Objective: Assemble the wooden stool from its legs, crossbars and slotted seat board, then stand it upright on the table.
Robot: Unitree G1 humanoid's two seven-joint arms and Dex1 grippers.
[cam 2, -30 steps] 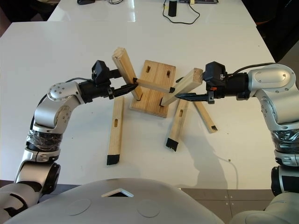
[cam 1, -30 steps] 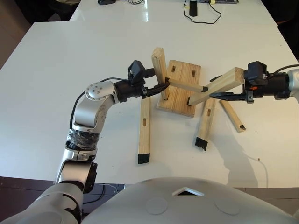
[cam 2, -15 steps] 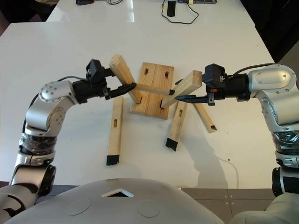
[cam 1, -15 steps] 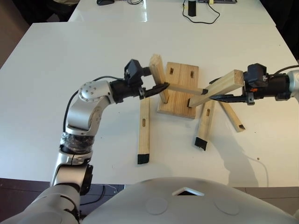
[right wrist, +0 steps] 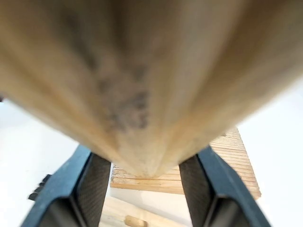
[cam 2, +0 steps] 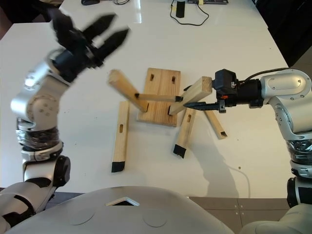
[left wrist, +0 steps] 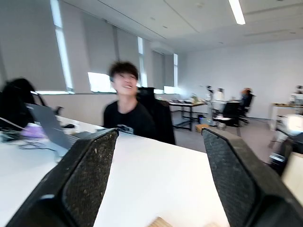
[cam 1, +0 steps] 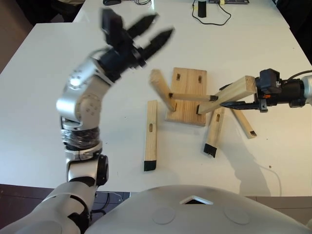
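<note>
My left gripper (cam 1: 163, 25) is raised high over the table's back left, open and empty, its pads (left wrist: 90, 175) wide apart. My right gripper (cam 2: 192, 103) is shut on one wooden leg (cam 1: 234, 90), which fills the space between its fingers (right wrist: 90, 184). A thin crossbar (cam 1: 190, 97) joins that leg to a second leg (cam 1: 160, 89), which leans tilted over the left edge of the slotted seat board (cam 1: 187, 78). The board lies flat on the table.
A loose leg (cam 1: 151, 134) lies left of the board and another (cam 1: 213, 129) lies to its right. A short bar (cam 1: 242, 122) lies under my right gripper. Black cables and devices (cam 1: 202, 9) sit at the white table's (cam 1: 58, 58) far edge.
My left gripper has let go of the left leg, opened and swung up and back to the left. The freed leg has tipped over leftward. The right gripper keeps its hold.
</note>
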